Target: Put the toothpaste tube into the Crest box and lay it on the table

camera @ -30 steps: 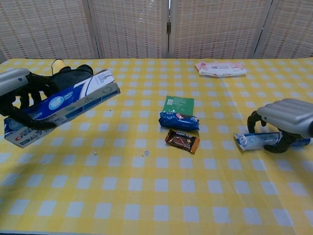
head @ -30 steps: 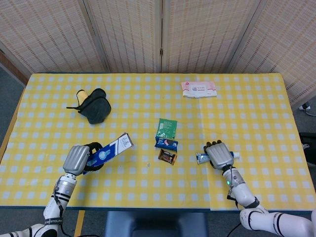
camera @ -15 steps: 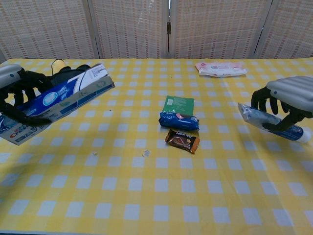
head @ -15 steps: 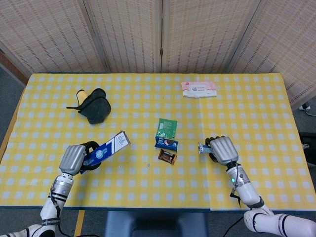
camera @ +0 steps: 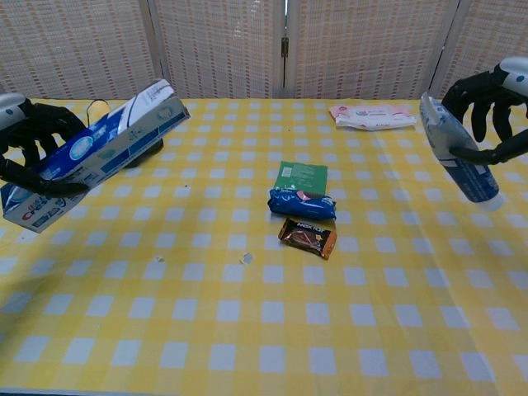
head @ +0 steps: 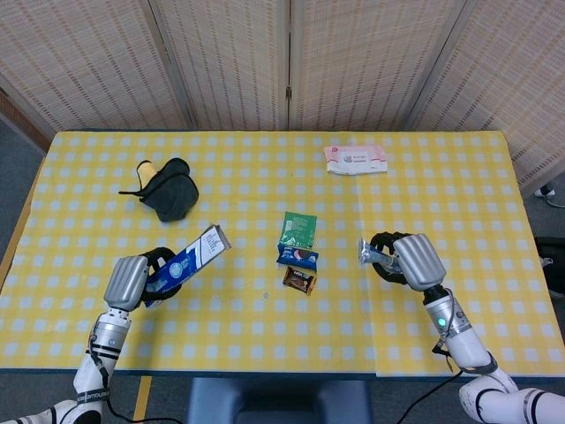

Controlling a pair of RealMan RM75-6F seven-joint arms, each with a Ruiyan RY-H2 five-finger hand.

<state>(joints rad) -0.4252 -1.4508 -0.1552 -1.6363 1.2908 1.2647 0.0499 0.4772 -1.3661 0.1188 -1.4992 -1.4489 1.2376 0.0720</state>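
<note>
The left robot hand [camera: 29,153] grips the Crest box [camera: 95,153] off the surface [camera: 264,330], the box tilted with its far end raised; red "Crest" lettering shows near its low end in the chest view, and a round pale emblem sits on its blue face. The right robot hand [camera: 487,111] holds the toothpaste tube [camera: 459,161] in the air, slanting down and away from the fingers; its print is too small to read. Between the two robot hands lie a green packet [camera: 300,177], a blue snack pack [camera: 301,204] and a brown snack bar [camera: 307,237], their wording unreadable. Beyond the right robot hand lies a pink wipes pack [camera: 373,115]; beyond the left, a black pouch [head: 170,187].

A second ago the tube lay on the surface under the right robot hand; now it is lifted high. The box has also risen and tilted more steeply.
</note>
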